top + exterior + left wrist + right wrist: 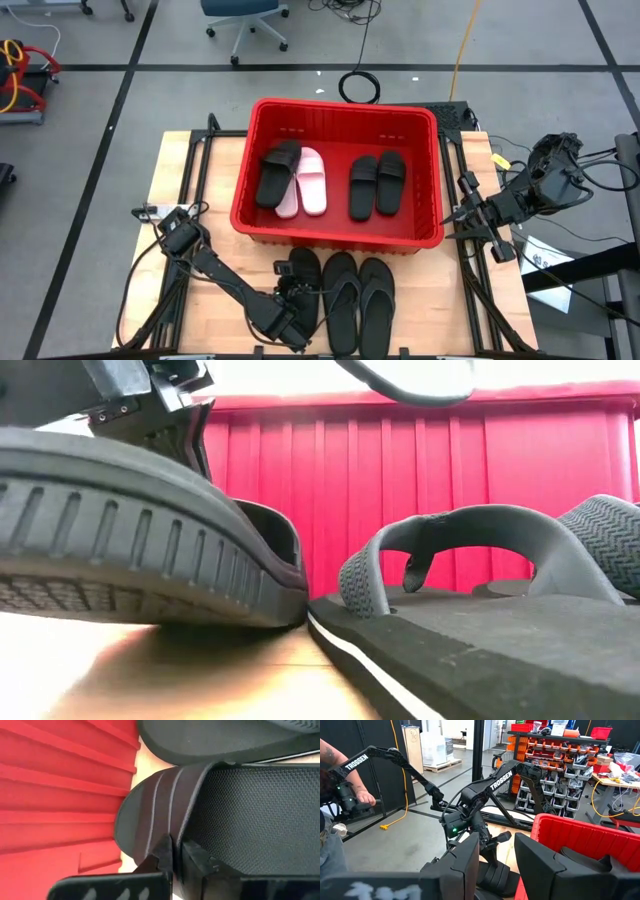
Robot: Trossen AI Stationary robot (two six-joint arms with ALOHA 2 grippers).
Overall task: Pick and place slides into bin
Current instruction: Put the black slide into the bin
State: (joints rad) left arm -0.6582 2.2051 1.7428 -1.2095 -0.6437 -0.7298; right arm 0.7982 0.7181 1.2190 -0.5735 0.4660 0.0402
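A black wide-strap slide [301,282] is held just over the table just in front of the red bin [340,243]. My left gripper [288,318] is shut on it, reaching in from the near left. Two black thong flip-flops [357,300] lie side by side to its right. Inside the bin are one black slide [278,172], a pink pair [307,182] and two more black slides [377,185]. My right gripper [495,865] hangs open and holds nothing; it is raised by the table's right edge [478,215]. My left gripper [175,851] pinches the slide's wide strap at its edge [176,832]. One finger [161,854] lies on the strap's outer face, the other [197,856] inside it, over the textured footbed. The fingers slant down from the near left. In the low view the slide's sole [120,550] sits low over the table.
The bin's ribbed front wall [420,490] stands close behind the slide and the flip-flops. Dark cables and frame bars run along both table sides [190,170]. Beyond the table a person's hand [362,797] grips a control arm.
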